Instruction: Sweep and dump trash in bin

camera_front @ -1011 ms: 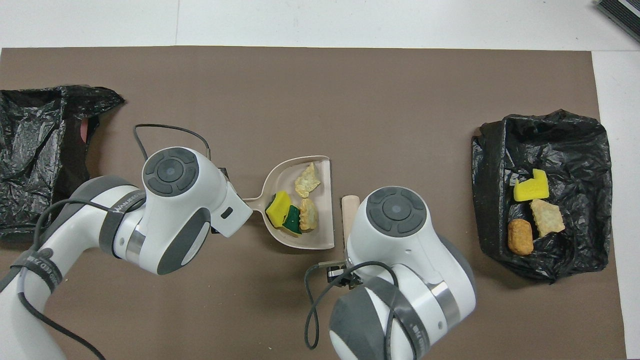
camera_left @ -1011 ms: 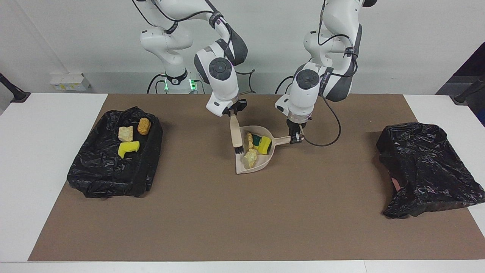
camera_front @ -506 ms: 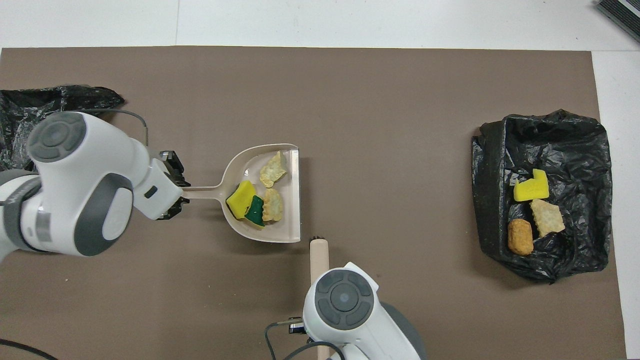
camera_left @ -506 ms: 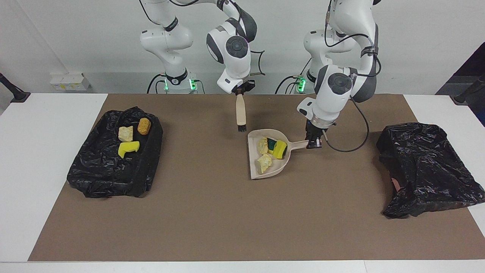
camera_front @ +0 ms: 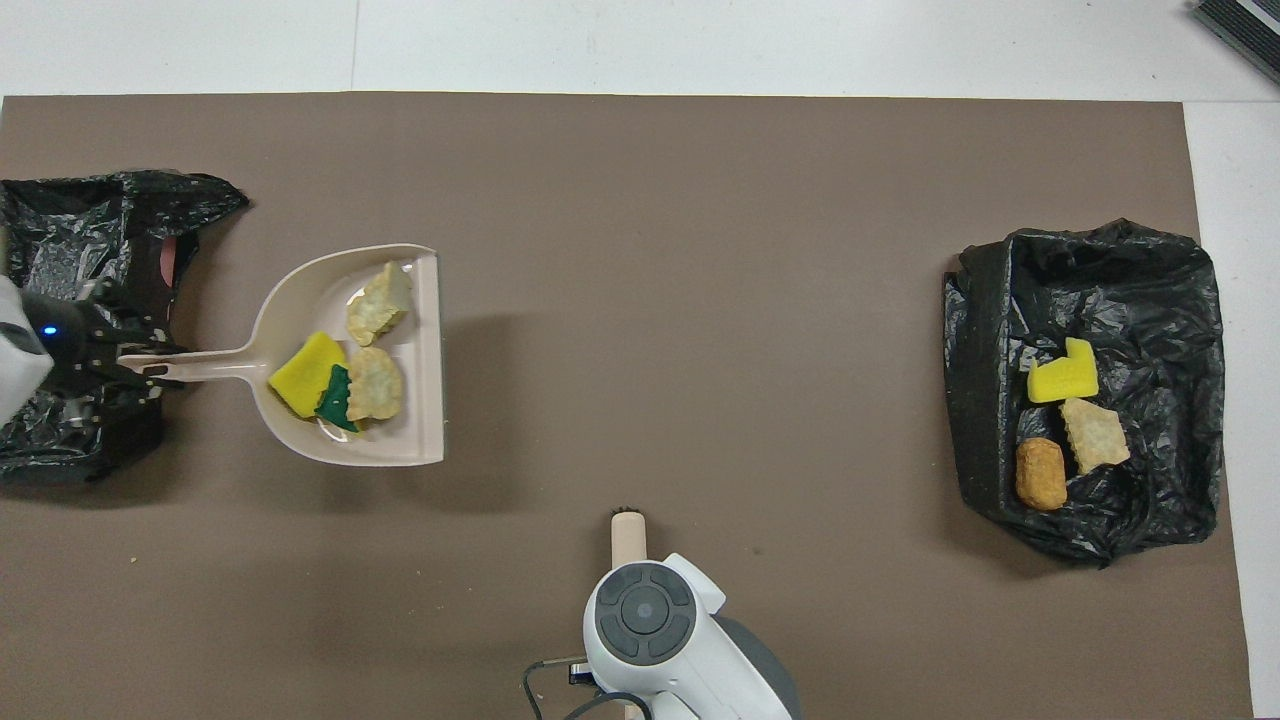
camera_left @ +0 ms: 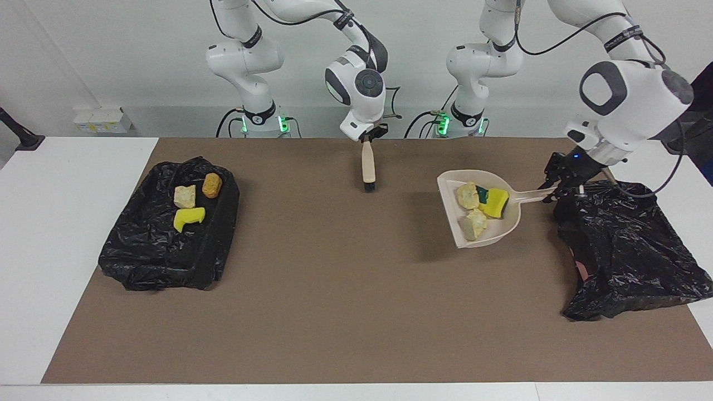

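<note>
left claw [camera_left: 558,188]: clamped on beige plastic dustpan [camera_left: 480,209] handle, raised beside crumpled black bag bin [camera_left: 624,245]
trash [camera_left: 480,207]: carried in pan, mouth pointed away from bin
right claw [camera_left: 370,135]: clamped on beige brush [camera_left: 368,167], held over bench

Six trash pieces: three in the dustpan [camera_left: 483,234], three in one black bag [camera_left: 145,256]. Two black bags, the other [camera_left: 635,262] at the table's end. One brush [camera_left: 368,166].
</note>
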Robot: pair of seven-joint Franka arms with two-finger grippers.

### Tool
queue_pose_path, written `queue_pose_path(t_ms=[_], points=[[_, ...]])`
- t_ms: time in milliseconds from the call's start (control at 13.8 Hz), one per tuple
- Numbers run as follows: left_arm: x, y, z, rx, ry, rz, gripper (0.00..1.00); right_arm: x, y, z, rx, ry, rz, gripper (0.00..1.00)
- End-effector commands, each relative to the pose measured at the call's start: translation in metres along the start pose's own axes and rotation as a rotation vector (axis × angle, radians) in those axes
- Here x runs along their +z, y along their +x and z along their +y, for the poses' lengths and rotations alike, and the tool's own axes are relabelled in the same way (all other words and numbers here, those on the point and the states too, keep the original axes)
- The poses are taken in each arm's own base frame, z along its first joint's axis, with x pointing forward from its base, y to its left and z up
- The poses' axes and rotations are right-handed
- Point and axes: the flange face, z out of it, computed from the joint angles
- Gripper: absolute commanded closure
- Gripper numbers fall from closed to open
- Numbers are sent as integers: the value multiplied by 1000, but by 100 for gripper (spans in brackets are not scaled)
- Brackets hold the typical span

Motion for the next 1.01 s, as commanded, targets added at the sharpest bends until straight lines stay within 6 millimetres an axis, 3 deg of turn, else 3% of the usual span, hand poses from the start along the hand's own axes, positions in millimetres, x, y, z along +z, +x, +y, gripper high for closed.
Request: queue_pose_path(t_ms=[0, 144, 361, 506, 722, 795, 867, 939], points=[[-34, -59, 4, -30, 14, 39, 100, 1, 3, 3, -3, -9, 24, 100], [-50, -109, 15, -98, 38, 28, 100, 2, 7, 5, 3, -4, 18, 82], [-93, -183, 21, -209, 129, -28, 100, 2, 10, 4, 0, 2, 16, 60], [-113, -217, 29, -233, 171, -57, 100, 2, 16, 6, -18, 7, 11, 57], [-138, -261, 20, -266, 209, -165, 100, -3, 20, 3, -26, 21, 14, 48], [-145, -270, 15, -248, 202, -248, 100, -7, 24, 1, -31, 21, 22, 32], [-150, -274, 10, -229, 209, -311, 100, -14, 29, 0, -41, 18, 44, 8], [-151, -276, 5, -217, 217, -350, 100, -24, 36, 3, -47, 12, 83, 0]])
